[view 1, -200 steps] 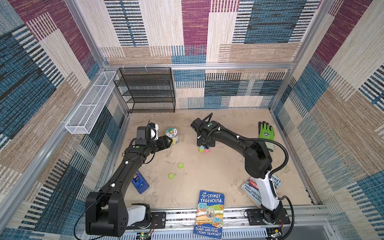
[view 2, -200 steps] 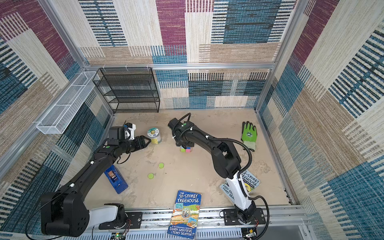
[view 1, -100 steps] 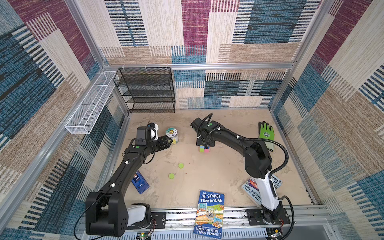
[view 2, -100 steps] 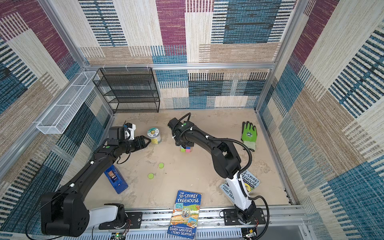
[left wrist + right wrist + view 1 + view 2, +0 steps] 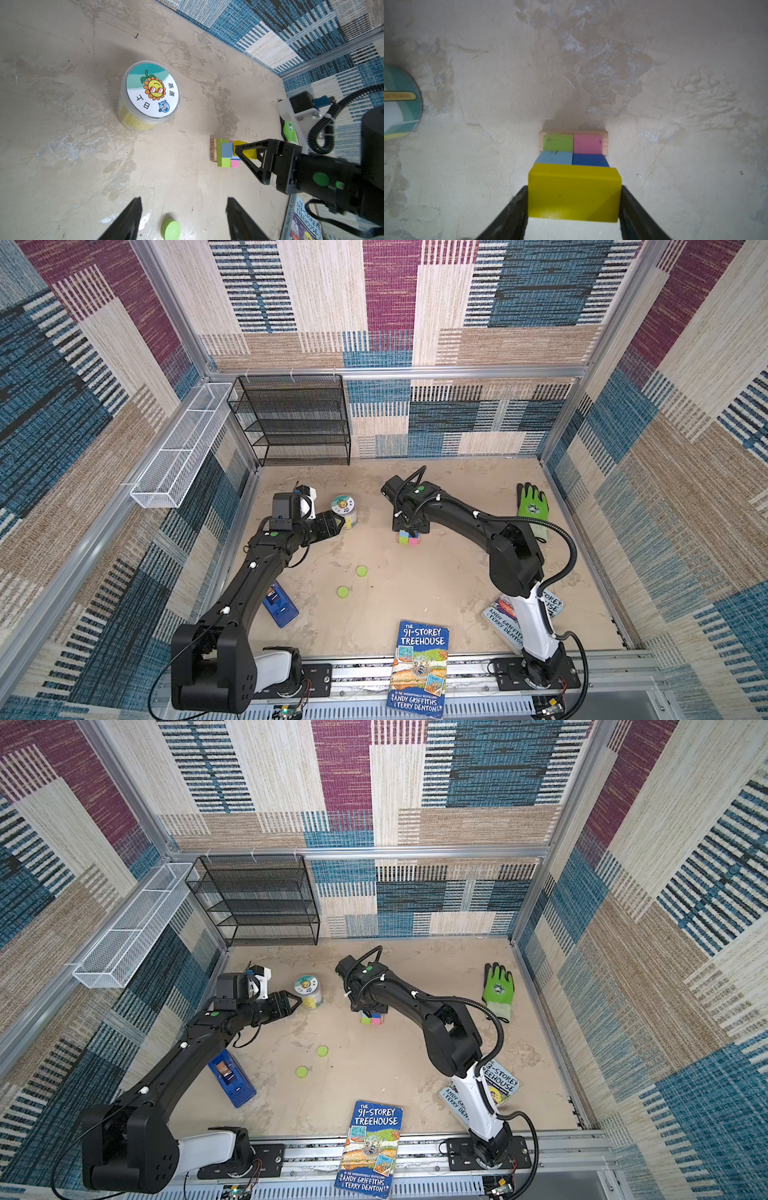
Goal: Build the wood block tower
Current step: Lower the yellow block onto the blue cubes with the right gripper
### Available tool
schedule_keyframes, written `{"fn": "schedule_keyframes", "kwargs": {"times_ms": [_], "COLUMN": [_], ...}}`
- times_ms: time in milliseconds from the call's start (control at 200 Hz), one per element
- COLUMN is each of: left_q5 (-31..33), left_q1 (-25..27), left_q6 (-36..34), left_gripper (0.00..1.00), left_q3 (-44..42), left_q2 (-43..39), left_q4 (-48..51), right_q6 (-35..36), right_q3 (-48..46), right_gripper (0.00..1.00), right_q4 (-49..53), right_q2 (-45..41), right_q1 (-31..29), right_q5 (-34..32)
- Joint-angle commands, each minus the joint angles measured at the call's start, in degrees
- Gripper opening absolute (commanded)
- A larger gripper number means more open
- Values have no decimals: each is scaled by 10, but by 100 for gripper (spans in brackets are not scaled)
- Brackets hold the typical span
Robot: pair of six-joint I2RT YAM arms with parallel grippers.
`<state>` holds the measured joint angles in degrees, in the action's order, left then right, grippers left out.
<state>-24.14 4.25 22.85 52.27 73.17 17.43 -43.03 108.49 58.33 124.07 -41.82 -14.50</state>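
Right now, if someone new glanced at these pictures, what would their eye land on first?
Probably the small multicoloured wood block tower mid-floor, with the right hand directly above it, fingers flanking a yellow oblong wood block at the top. Then the round clear tub with a sunflower lid to its left, beside the open left hand, and the bright green glove at the far right.

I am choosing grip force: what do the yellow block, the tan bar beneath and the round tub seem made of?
The yellow block is likely painted wood: matte, even colour. The tan bar looks bare wood: faint grain shows. The round tub is probably clear plastic: yellow shows through its wall.
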Motion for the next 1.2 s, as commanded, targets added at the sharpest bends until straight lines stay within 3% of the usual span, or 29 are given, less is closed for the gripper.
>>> {"fn": "schedule_keyframes", "kwargs": {"times_ms": [0, 396, 946, 1197], "left_q5": [-5, -8, -12, -13], "left_q1": [-1, -4, -6, -7], "left_q6": [3, 4, 6, 6], "left_gripper": [69, 69, 69, 69], "left_q3": [-2, -5, -5, -7], "left_q2": [0, 2, 3, 2], "left_q4": [-15, -18, -20, -19], "right_q6": [-5, -3, 0, -1], "right_q3": [5, 8, 9, 10], "right_gripper": [67, 73, 66, 72], "right_q4": [-6, -5, -6, -1], "right_q2": [3, 4, 6, 5], "right_q1": [0, -1, -2, -3], "right_q5": [1, 2, 4, -4]}}
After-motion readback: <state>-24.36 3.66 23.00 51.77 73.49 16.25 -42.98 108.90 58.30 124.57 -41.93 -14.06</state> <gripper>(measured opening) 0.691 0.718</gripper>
